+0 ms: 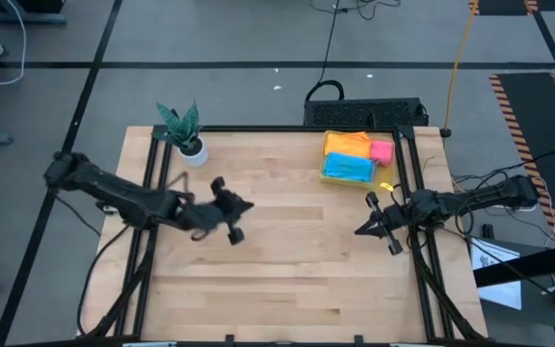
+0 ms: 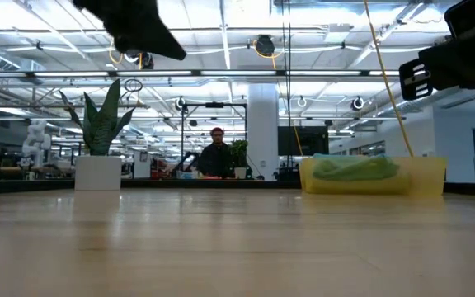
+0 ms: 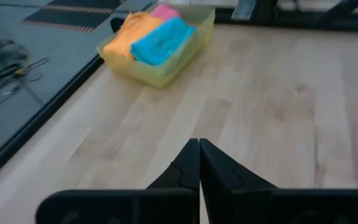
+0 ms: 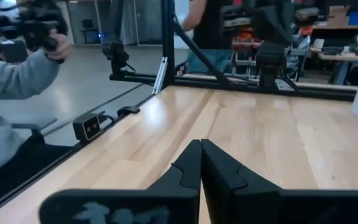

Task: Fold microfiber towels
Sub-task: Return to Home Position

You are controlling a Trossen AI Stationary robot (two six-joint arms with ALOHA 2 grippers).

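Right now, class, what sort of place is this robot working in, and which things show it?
Probably a big robotics lab or workshop: rows of ceiling lights over an open hall, a person standing beyond the table, and cables across a grey taped floor.

light wood table point(image 1: 287, 280); yellow bin point(image 3: 163, 73) at far right corner, potted plant point(image 1: 186, 135) at far left corner.

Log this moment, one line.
left gripper shut, empty, mid-table | right gripper shut, empty, right side | bin far-right corner: blue towel, orange towel, pink towel inside
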